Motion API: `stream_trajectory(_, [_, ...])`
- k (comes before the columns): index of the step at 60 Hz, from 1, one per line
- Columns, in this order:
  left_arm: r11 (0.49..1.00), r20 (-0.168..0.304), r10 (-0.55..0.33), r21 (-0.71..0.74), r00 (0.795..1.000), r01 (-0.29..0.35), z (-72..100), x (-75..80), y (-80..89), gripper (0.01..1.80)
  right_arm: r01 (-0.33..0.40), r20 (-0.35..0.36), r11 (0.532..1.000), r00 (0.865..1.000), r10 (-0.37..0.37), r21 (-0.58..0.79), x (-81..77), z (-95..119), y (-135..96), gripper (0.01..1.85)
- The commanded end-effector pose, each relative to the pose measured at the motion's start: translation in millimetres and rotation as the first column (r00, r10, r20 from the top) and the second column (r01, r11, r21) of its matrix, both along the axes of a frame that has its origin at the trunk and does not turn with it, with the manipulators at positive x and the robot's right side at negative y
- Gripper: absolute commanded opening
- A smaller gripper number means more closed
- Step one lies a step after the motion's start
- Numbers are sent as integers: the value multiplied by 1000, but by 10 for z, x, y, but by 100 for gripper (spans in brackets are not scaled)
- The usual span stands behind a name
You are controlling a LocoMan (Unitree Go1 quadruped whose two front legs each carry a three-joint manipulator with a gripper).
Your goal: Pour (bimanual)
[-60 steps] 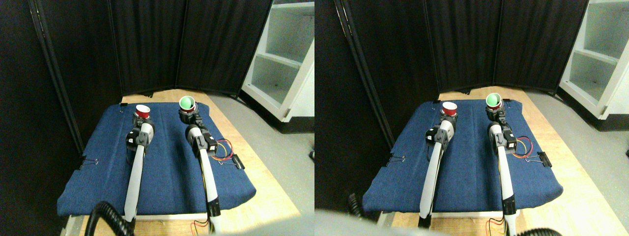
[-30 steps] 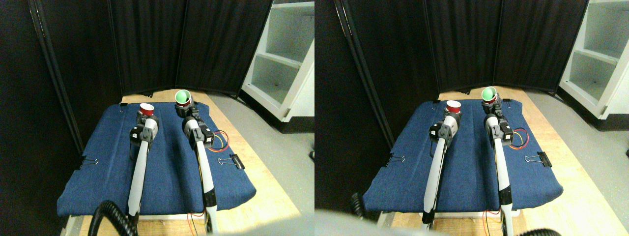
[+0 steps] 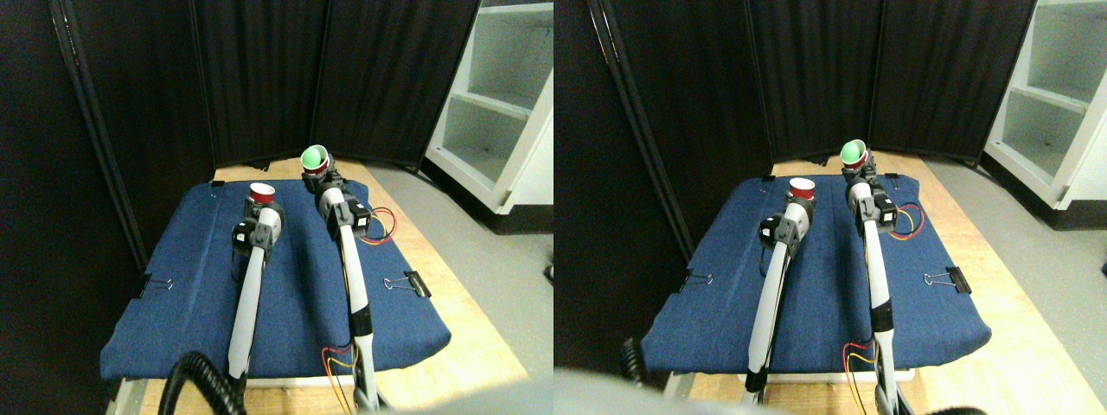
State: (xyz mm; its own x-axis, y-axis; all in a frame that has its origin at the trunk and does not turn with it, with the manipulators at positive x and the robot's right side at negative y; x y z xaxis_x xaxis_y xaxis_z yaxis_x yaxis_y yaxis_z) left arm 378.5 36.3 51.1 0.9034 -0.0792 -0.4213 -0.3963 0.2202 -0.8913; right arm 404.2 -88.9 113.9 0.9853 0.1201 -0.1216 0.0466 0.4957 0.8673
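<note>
A red cup (image 3: 261,193) stands upright with its white rim up, held at the tip of my left gripper (image 3: 259,206) over the blue cloth. Further back and to the right, my right gripper (image 3: 316,175) holds a second red cup with a green inside (image 3: 313,159), raised higher and tilted with its mouth leaning left toward the first cup. The two cups are apart, about a cup's width between them. What is inside the first cup cannot be seen.
The blue cloth (image 3: 285,285) covers a board on a wooden table, clipped with a black binder clip (image 3: 413,282) at its right edge. Black curtains stand behind. A white shelf unit (image 3: 502,95) is at the right. Red and yellow wires (image 3: 380,229) hang off the right arm.
Both arms have lifted and swung inward. The green-lined cup rose, moved left and tipped further toward the red cup; the red cup shifted right a little.
</note>
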Motion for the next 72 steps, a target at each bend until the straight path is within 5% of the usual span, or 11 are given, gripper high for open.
stream_trajectory(1, [999, 36, -13, -37, 999, 15, 112, -6, -59, 33, -28, 13, 1000, 1000, 28, -13, 66, 5, 58, 33])
stream_trajectory(34, [995, 4, -46, -93, 999, 46, 157, -12, -227, 33, -122, 24, 990, 992, 124, -77, 130, 9, 191, 33])
stream_trajectory(54, [989, -48, -72, -131, 996, 65, 125, 23, -330, 33, -153, 50, 974, 985, 163, -167, 65, 98, 255, 33])
stream_trajectory(72, [990, -42, -86, -115, 995, 80, 120, 30, -332, 33, -165, 80, 948, 978, 194, -272, -17, 166, 278, 33])
